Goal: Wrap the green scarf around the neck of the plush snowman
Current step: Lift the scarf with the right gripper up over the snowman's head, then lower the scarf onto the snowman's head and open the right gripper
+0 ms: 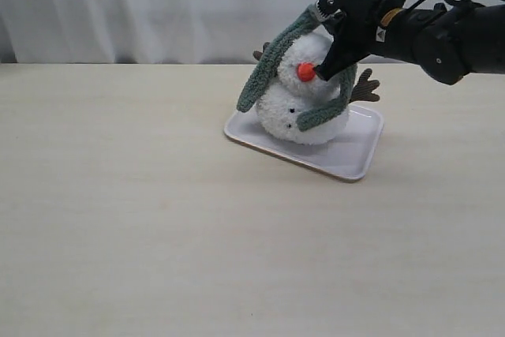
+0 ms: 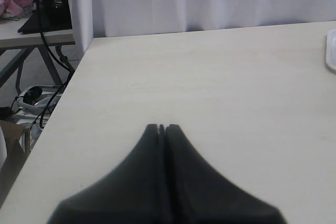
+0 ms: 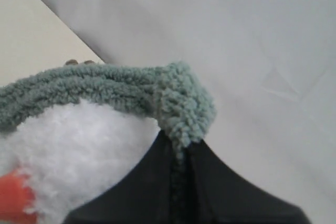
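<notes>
Green knit, exterior view: the green scarf (image 1: 264, 69) is pinched at its bend by the right gripper (image 1: 322, 15); one strand hangs away from the jaws down the far side of the head, the other drops beneath the tool and crosses the body front
Plush, exterior view: the plush snowman (image 1: 282, 112) sits leaning right under that gripper on a white tray (image 1: 347, 159), its orange nose (image 1: 306, 72) just beside the black finger
Crease, exterior view: the snowman's neck shows at the front below the nose, knit covering only its sides; the loop looks to ride over the head, above it
Idle arm, left wrist view: the left gripper (image 2: 161, 128) has its jaws pressed together on nothing, over bare table (image 2: 210, 77); scarf and snowman are out of this view
Clamped fold, right wrist view: the jaws are closed on a fold of scarf (image 3: 181, 108) at their very tips, white head fluff (image 3: 89, 145) touching the fingers
Step in hand: probably carrying the held bend round the head; grip firmly, move gently so the light plush does not tip, and let go now, leaving the scarf draped over the head
</notes>
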`<move>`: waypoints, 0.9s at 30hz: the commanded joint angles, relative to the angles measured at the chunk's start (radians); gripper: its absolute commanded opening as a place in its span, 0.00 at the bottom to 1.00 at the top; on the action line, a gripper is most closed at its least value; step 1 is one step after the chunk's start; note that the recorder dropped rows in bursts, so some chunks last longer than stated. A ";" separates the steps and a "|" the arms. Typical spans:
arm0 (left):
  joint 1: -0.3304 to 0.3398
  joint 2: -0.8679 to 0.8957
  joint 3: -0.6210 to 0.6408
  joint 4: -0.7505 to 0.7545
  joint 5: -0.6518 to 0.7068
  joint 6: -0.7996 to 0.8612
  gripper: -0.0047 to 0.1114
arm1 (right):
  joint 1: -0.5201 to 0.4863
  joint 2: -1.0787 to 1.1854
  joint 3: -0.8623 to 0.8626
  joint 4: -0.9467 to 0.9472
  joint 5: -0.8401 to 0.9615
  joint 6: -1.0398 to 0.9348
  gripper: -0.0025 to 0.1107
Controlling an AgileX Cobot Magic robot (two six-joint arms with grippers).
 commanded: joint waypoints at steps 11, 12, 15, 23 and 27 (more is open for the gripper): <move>0.001 -0.002 0.003 -0.002 -0.011 -0.003 0.04 | -0.017 -0.002 0.001 0.057 0.036 0.020 0.32; 0.001 -0.002 0.003 -0.002 -0.011 -0.003 0.04 | -0.012 -0.002 0.001 0.083 0.036 0.025 0.36; 0.001 -0.002 0.003 -0.002 -0.011 -0.003 0.04 | -0.012 -0.004 0.001 0.174 0.038 0.038 0.48; 0.001 -0.002 0.003 -0.002 -0.013 -0.003 0.04 | -0.012 -0.034 -0.012 0.268 0.164 0.044 0.62; 0.001 -0.002 0.003 -0.002 -0.013 -0.003 0.04 | -0.012 -0.093 -0.012 0.268 0.273 0.083 0.62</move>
